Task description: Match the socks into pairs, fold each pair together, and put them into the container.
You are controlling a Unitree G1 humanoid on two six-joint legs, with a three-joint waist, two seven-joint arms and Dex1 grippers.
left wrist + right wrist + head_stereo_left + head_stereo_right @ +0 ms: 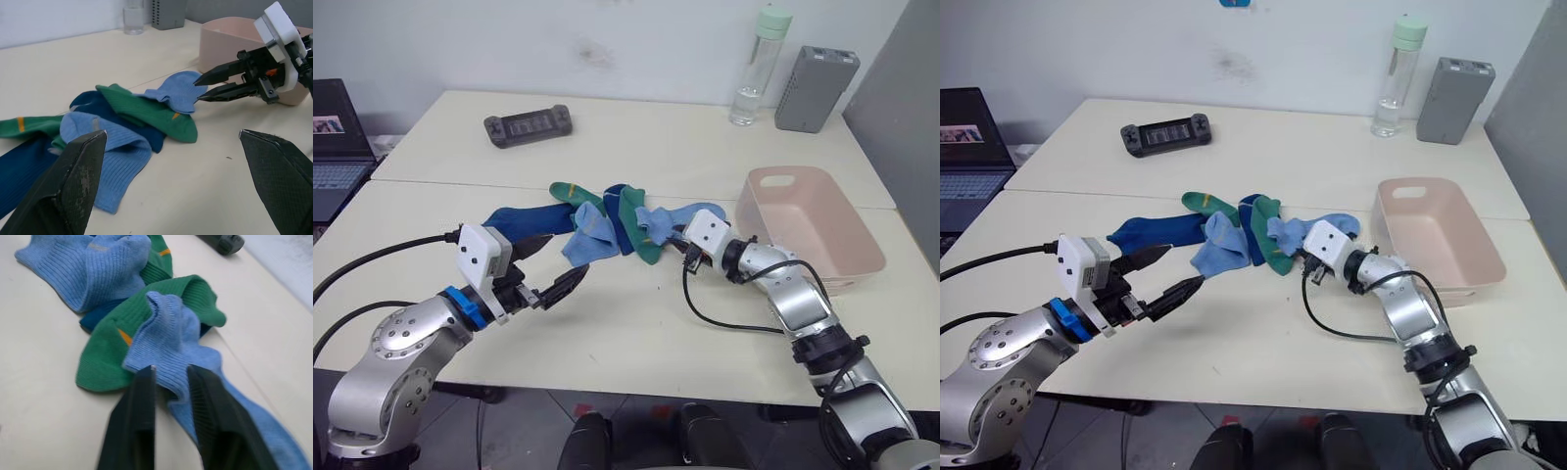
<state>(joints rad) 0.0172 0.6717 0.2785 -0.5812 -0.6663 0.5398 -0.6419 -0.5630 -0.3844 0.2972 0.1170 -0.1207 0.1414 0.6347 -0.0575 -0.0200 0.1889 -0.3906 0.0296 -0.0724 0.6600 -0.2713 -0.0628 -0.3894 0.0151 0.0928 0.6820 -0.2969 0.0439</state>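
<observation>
At the near edge of the sock heap, the right gripper (168,374) is seen with its two black fingers set a narrow gap apart, a fold of a light blue sock (171,340) lying between the tips; whether the cloth is actually pinched cannot be told, since daylight remains between the fingers. The left gripper (551,273) is held well open and empty, just short of the other light blue sock (587,238), its fingers pointed toward the heap.

Outward from the fingers, the socks are found tangled in one pile in the middle of the cream table (636,333). The light blue sock at the right gripper is draped over a green sock (105,355) with a small orange-yellow mark, and dark royal blue cloth (146,134) shows beneath that. A second green sock (574,190) lies at the far side of the pile, and a dark royal blue sock (524,222) stretches toward the robot's left.

The pale pink container (818,230) stands on the robot's right, near the pile, and nothing is seen inside it.

The task is judged to be at its start: no pair has been matched or folded, and nothing has been put away. All three pairs remain to be sorted, the light blue pair being the likeliest first.
</observation>
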